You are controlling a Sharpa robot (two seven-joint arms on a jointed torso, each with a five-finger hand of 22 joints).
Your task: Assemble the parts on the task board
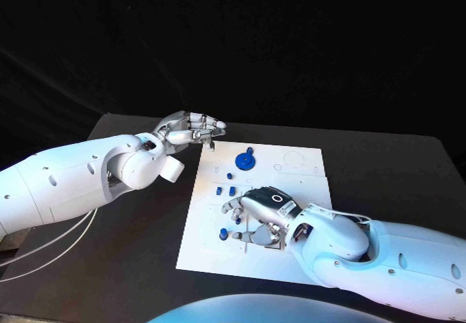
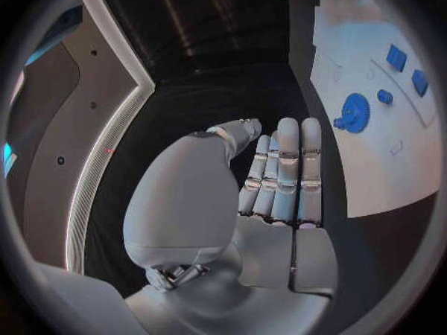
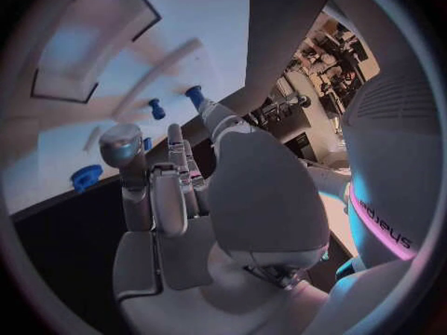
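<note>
Your left hand hovers off the far left corner of the flat white task board, above the black bench. Its fingers lie straight and side by side with the thumb folded across, and nothing is held in them. From its wrist you see the large blue toothed gear wheel standing on the board beyond the fingertips, with a small blue round peg and two small blue square blocks further along.

Your right hand hovers over the near left part of the board and covers whatever lies under its palm. In the head view you can see that it has hold of nothing. From its own wrist the fingers are partly curled over the board, and no part is seen between them. Two small blue upright pegs stand just past the fingertips, and the large blue gear wheel sits beside the hand, near the board's edge.
</note>
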